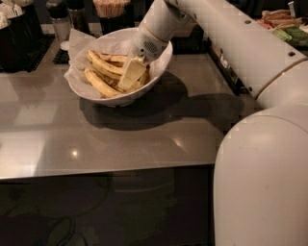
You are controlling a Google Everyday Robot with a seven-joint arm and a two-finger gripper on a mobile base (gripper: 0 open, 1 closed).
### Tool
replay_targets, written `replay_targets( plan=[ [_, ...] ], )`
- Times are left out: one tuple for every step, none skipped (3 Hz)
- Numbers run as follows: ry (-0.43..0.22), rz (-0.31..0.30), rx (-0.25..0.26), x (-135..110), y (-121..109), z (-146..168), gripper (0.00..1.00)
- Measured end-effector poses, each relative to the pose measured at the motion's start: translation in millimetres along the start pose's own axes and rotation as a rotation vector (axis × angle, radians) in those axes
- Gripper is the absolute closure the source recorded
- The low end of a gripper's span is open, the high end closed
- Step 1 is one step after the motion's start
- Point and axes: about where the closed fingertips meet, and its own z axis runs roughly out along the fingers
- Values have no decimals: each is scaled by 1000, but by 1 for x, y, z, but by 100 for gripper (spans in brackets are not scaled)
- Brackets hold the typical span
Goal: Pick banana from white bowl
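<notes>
The white bowl (82,91) stands on the grey counter at the back left, lined with crinkled white paper. Several freckled yellow bananas lie in it. The longest, strongly curved banana (100,82) lies along the front left of the bowl. My gripper (130,75) reaches down from the upper right into the right half of the bowl and rests among the bananas, covering some of them. Whether it holds a banana is hidden.
The grey counter (120,139) runs to a front edge with a dark drop below. Black containers (19,29) and a cup of sticks (113,9) stand behind the bowl. Packaged snacks (284,24) sit at the far right. My white arm (240,43) fills the right side.
</notes>
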Motion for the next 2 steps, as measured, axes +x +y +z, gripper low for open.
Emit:
replay_targets(
  plan=[
    [6, -3, 5, 1, -2, 1, 90],
    [16, -34, 51, -4, -3, -11, 100]
  ],
)
